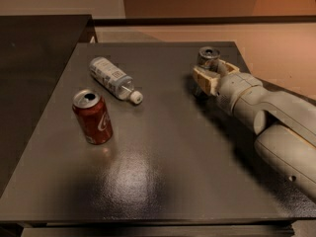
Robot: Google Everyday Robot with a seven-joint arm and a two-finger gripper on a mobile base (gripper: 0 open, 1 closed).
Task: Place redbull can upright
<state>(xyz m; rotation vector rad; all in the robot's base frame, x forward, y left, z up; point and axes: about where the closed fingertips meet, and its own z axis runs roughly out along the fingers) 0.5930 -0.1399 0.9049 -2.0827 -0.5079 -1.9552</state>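
Weight is the first question with the small, slim redbull can [208, 58], silver and dark blue metal with a silver top. It is probably light, with thin walls that dent under a hard squeeze and a smooth skin that can slip in a loose hold. The best place to grip it is on the straight body, around the middle and below the top rim, with pressure on two opposite sides. The cream-coloured two-finger claw [211, 75] is around it about there. The fingers [203, 79] are parting from the can's sides. The can stands upright with its top facing up, near the bench's far right corner and close to the far edge. The claw hides its base, so I cannot tell whether it rests on the dark grey glossy bench [163, 152] or hangs just above it.

The pale grey arm [269, 117] reaches in over the right edge and lies across the right side of the bench. A clear plastic bottle with a white cap [111, 78] lies on its side towards the far left, with the cap pointing to the middle of the bench. A red cola can [93, 116] stands upright nearer the left edge, just in front of the bottle. Both are well away from the claw, so neither blocks a straight set-down. The likelier risk is that the narrow can tips as the fingers part, or gets nudged toward the nearby far edge.
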